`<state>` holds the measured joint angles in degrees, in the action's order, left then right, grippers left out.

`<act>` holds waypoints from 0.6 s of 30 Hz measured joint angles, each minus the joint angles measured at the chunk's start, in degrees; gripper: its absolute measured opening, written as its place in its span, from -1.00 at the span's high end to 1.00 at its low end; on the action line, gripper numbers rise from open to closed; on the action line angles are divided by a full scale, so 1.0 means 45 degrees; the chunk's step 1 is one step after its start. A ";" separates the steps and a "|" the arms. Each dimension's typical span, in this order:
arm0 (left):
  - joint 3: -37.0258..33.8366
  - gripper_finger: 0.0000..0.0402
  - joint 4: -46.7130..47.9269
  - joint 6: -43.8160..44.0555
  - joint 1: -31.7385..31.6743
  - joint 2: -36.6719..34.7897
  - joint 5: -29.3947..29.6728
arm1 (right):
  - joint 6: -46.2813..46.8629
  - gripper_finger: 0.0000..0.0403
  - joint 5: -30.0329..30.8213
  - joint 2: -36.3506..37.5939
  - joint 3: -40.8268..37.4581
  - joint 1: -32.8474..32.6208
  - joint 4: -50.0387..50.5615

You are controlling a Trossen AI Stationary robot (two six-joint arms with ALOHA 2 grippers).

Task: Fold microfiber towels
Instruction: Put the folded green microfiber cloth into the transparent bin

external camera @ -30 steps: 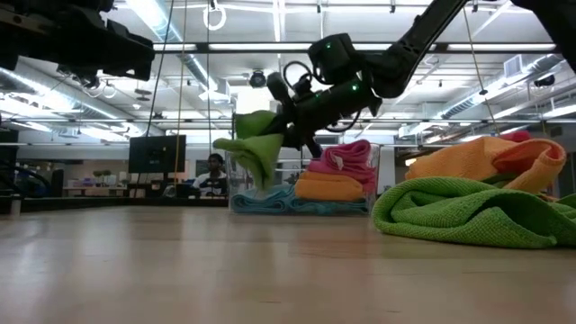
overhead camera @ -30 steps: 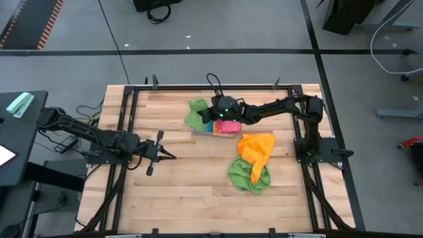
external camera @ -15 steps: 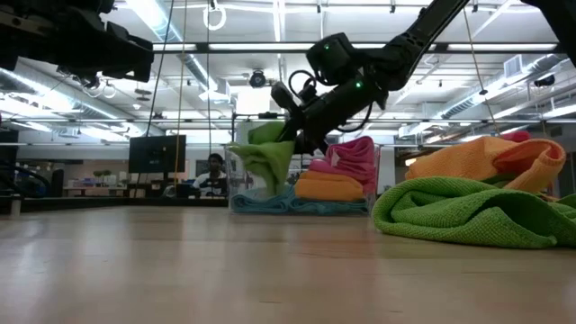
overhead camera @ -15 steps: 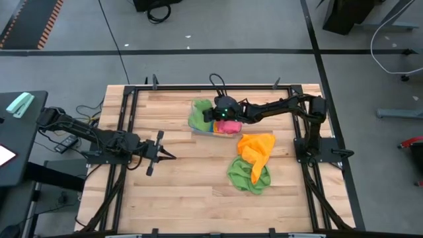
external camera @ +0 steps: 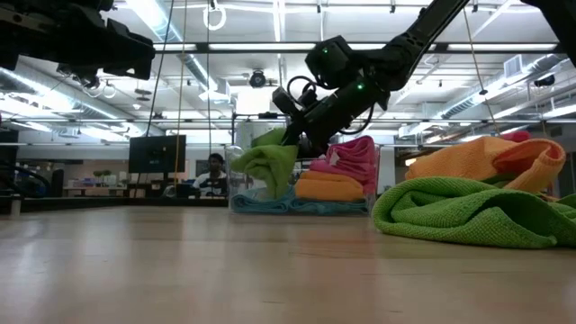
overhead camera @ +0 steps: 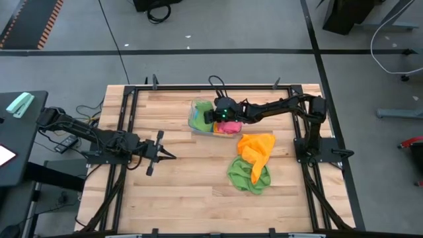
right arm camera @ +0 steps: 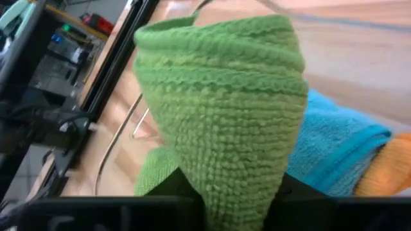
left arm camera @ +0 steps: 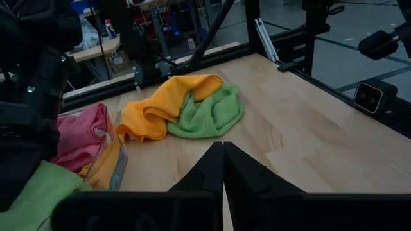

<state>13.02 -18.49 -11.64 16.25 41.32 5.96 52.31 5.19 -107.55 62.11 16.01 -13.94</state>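
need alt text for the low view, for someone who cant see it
The right claw lowers a folded green towel into a clear tray already holding folded blue, orange and pink towels. To the right and nearer the camera, a crumpled green towel lies on the wooden table under an orange one.

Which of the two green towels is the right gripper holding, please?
The folded green towel over the clear tray, pinched by the right gripper; the other green towel lies crumpled under the orange towel.

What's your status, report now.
Right gripper holds folded green towel over clear tray. Left gripper shut, idle. Orange and green towels unfolded.
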 joint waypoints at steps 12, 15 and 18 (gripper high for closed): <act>0.0000 0.88 -0.0148 -0.0227 0.0000 0.0000 0.0000 | -0.0622 0.04 -0.1932 -0.0011 0.0003 0.0661 0.0236; 0.0000 0.92 -0.0148 -0.0273 0.0000 0.0000 0.0000 | -0.0628 -0.07 -0.1928 -0.0029 0.0349 0.0696 0.0745; 0.0000 0.95 -0.0148 -0.0335 0.0000 0.0000 0.0000 | -0.0927 -0.15 -0.1701 -0.0029 0.1073 0.0691 0.2126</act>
<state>13.02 -19.16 -13.15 16.25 41.32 5.96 48.14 -2.46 -107.68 66.93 19.11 -4.37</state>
